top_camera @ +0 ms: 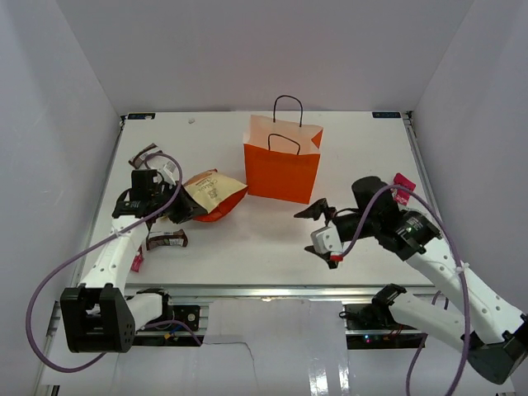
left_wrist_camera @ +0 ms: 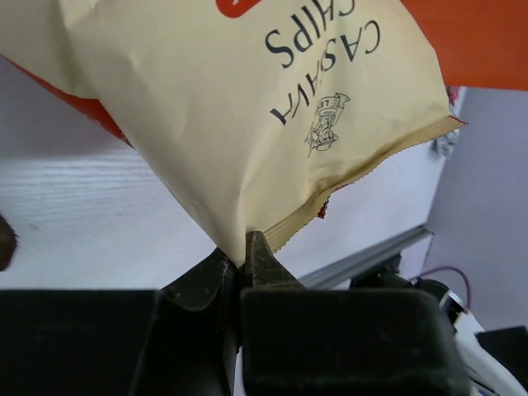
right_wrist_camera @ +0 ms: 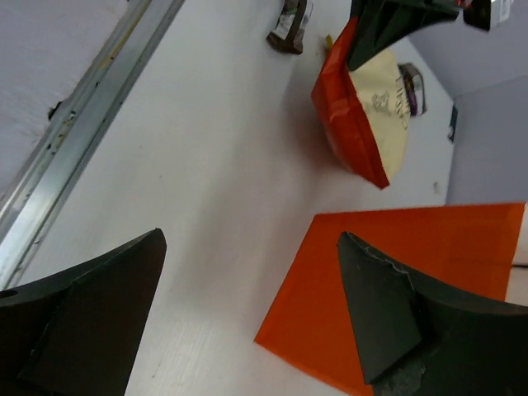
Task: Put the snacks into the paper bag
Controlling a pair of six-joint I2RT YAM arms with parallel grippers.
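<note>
The crisp packet [top_camera: 213, 194], red-orange with a cream face reading "cassava chips", lies left of the paper bag [top_camera: 282, 169]. My left gripper [top_camera: 183, 209] is shut on the packet's sealed corner. In the left wrist view the packet [left_wrist_camera: 247, 107] fans out from between the closed tips of that gripper [left_wrist_camera: 239, 256]. The orange bag stands upright with its mouth open and black handles up. My right gripper [top_camera: 318, 234] hangs open just in front of the bag, holding nothing. In the right wrist view this gripper [right_wrist_camera: 252, 238] faces the bag's lower corner [right_wrist_camera: 412, 272], with the packet [right_wrist_camera: 371, 115] beyond.
A dark brown bar [top_camera: 167, 240] lies near the left arm, another small packet [top_camera: 148, 153] sits behind it, and a pink one [top_camera: 137, 262] by the front edge. A pink packet [top_camera: 404, 183] shows behind the right arm. White walls enclose the table.
</note>
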